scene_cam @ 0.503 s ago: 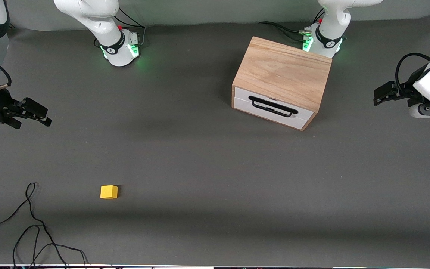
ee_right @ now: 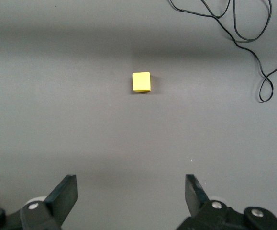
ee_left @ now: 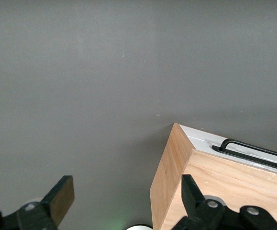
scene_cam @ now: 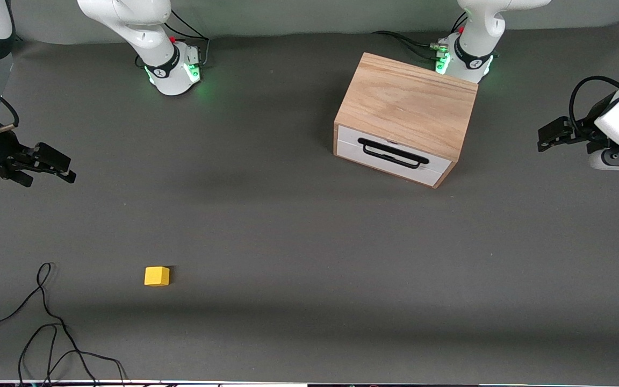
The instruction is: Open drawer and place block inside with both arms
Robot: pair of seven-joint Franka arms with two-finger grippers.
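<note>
Left gripper [scene_cam: 547, 135], right gripper [scene_cam: 59, 165] raised, fingers spread.

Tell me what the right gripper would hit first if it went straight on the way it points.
Probably bare table: the open right gripper aims roughly toward the block, nothing between.

Probably a robotics lab, two white arms [scene_cam: 127, 27] bolted to a grey-matted table [scene_cam: 288, 242], loose black cable [scene_cam: 46, 322]
</note>
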